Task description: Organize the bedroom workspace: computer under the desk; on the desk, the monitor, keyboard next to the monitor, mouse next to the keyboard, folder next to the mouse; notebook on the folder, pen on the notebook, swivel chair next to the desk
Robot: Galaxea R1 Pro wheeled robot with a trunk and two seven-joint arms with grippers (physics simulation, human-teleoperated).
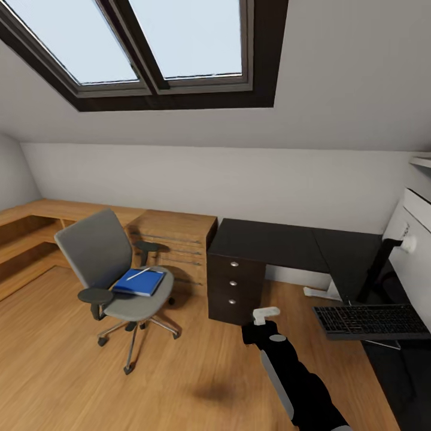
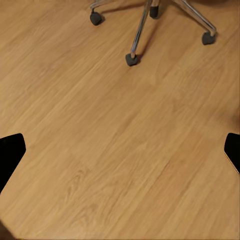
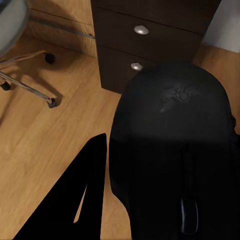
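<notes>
The grey swivel chair (image 1: pixel 99 251) stands on the floor left of the black desk (image 1: pixel 281 242). The blue folder (image 1: pixel 139 282) lies on its seat with the white pen (image 1: pixel 139 273) on top. The monitor (image 1: pixel 413 251) shows its pale back at the right edge, and the keyboard (image 1: pixel 371 320) lies on the desk before it. My right gripper (image 1: pixel 258 330) hangs low before the drawer unit, shut on the black mouse (image 3: pixel 175 140). My left gripper (image 2: pixel 120 152) is open above bare floor near the chair's base (image 2: pixel 142 30). The notebook and the computer are out of view.
The desk's black drawer unit (image 1: pixel 233 287) with silver knobs (image 3: pixel 141 30) is just ahead of my right arm. A light-wood cabinet (image 1: pixel 173 236) and a low wooden bench (image 1: pixel 30 233) run along the back left wall. Wooden floor (image 1: pixel 191 371) stretches between chair and desk.
</notes>
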